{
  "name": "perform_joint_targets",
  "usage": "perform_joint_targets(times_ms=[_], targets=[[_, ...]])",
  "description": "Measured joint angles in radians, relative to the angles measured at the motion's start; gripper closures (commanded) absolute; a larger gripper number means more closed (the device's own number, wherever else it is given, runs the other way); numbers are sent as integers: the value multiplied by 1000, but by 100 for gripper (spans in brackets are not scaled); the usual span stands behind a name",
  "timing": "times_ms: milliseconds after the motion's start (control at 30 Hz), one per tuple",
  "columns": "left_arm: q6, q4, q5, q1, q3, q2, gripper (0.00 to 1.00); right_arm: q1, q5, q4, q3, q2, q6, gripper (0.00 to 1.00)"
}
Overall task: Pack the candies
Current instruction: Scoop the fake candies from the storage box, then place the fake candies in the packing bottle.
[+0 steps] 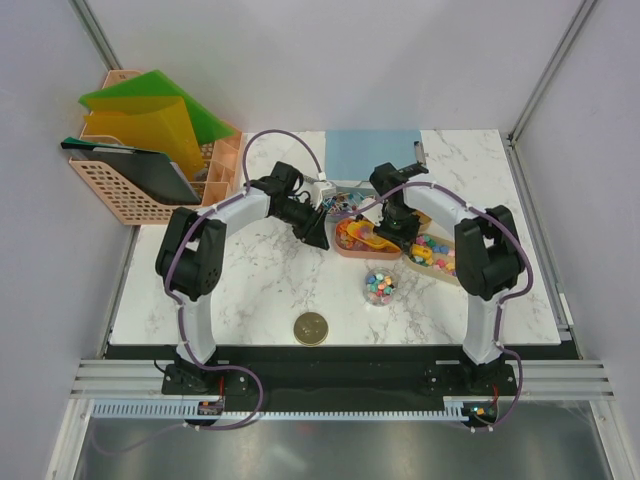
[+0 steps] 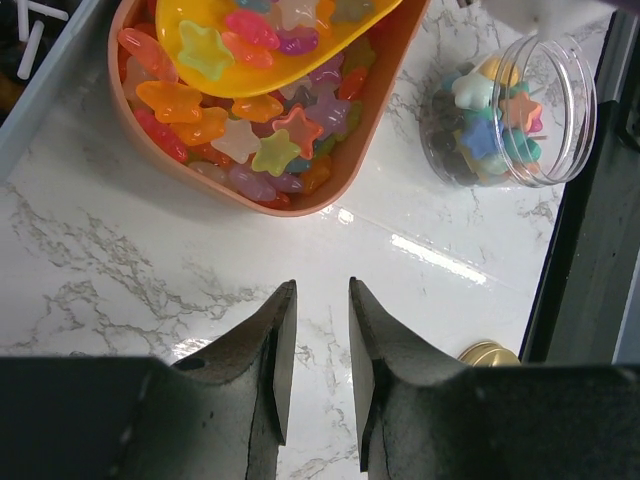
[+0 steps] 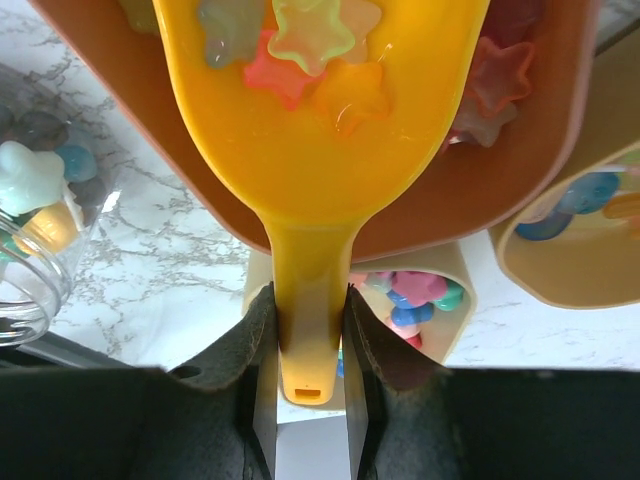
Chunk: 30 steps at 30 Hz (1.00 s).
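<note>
The right wrist view alone shows the right pincer (image 3: 305,340) clamped on the yellow scoop (image 3: 320,160), with star candies (image 3: 312,35) in its bowl over the pink tray (image 3: 520,200). The left wrist view shows the left pincer (image 2: 322,340) slightly parted and empty above the counter (image 2: 150,250), near the part-filled jar (image 2: 520,110).

No text, label, brand, number or sign can be read in any of the three views. The gold lid (image 1: 310,328), at the lower middle of the top view on the counter (image 1: 250,290), is too small to tell whether anything is printed on it.
</note>
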Motion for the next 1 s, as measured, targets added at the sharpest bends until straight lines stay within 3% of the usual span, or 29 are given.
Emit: perform_joint_targets(times_ms=[400, 500, 533, 567, 767, 1000], targets=[[37, -23, -36, 23, -6, -31, 61, -21, -13, 95, -117, -150, -100, 100], [49, -21, -93, 34, -6, -53, 53, -45, -35, 109, -158, -210, -129, 100], [50, -19, -128, 37, -6, -62, 50, -57, -43, 113, -178, -242, -145, 100], [49, -13, -163, 38, -6, -70, 1, -65, -47, 114, -192, -269, -161, 100], [17, 47, -398, 42, -5, -91, 0, -99, -55, 86, -304, -507, -321, 100], [-48, 99, -715, 40, -5, -91, 0, -96, -20, -32, -364, -626, -512, 100]])
